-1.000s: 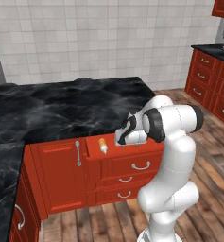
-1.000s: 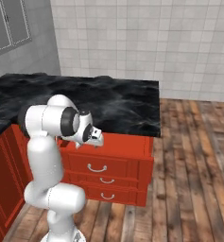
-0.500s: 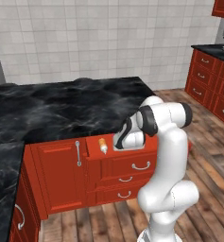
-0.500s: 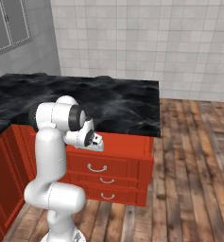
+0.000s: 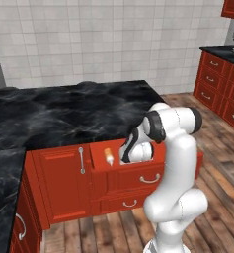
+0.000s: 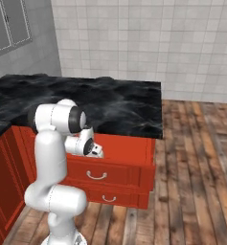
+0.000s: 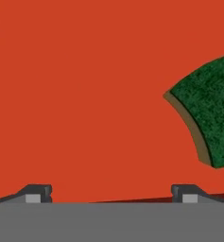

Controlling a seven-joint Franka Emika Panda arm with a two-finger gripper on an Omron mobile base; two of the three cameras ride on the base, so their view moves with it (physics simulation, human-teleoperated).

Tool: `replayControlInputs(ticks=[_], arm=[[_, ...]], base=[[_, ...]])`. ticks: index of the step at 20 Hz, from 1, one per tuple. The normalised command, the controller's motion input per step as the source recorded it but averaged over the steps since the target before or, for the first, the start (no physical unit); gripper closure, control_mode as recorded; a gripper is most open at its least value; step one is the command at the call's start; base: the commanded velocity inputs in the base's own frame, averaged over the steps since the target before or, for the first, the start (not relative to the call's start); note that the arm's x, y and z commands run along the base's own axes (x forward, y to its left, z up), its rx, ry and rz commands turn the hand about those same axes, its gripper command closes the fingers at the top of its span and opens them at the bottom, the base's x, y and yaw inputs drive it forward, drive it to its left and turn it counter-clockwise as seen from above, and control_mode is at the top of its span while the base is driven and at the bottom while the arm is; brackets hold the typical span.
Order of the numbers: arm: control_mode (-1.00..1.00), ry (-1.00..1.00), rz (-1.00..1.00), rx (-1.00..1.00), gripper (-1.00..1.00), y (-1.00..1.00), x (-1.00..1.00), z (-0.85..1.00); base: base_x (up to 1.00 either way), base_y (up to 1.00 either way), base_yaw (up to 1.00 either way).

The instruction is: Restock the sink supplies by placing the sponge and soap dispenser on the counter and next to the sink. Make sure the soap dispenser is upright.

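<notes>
The top drawer (image 5: pixel 119 181) of the red island cabinet stands pulled out. The soap dispenser (image 5: pixel 108 157), a small orange bottle with a pale top, lies in its left part. My gripper (image 5: pixel 130 153) reaches down into the drawer just right of the bottle, apart from it. In the hand view the gripper (image 7: pixel 112 194) is open over the red drawer floor with nothing between its fingertips (image 7: pixel 38 193). The sponge (image 7: pixel 205 113), green face up with a tan edge, lies to the right of the fingers, untouched. The sink and the counter beside it are out of view.
The wide black marble island slab (image 5: pixel 64 113) overhangs the drawer. A shut cabinet door with a vertical handle (image 5: pixel 81 160) sits left of it, more drawers (image 6: pixel 105 196) below. Wooden floor (image 6: pixel 196 182) lies open to the right. Red cabinets (image 5: pixel 222 84) line the far right wall.
The hand has dipped lower into the open drawer and the elbow has swung round over it. The jaws stayed open; the drawer has slid further out, carrying the bottle with it.
</notes>
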Motion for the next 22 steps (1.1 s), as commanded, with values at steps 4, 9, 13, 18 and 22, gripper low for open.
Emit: replayControlInputs(ticks=[4,9,13,18,22], arm=[[-1.0,0.06,0.0,0.0,-1.0,0.0,-0.72,-0.01],[-1.0,0.06,0.0,0.02,-1.0,0.0,-0.82,0.0],[-1.0,0.04,0.0,0.01,-1.0,0.0,-0.86,0.0],[-1.0,0.0,0.0,0.01,-1.0,0.0,-0.92,0.0],[-1.0,0.0,0.0,0.0,-1.0,0.0,-0.77,0.06]], base=[[0.0,0.0,0.0],[0.0,0.0,0.0],[0.0,0.0,0.0],[0.0,0.0,0.0],[0.0,0.0,0.0]])
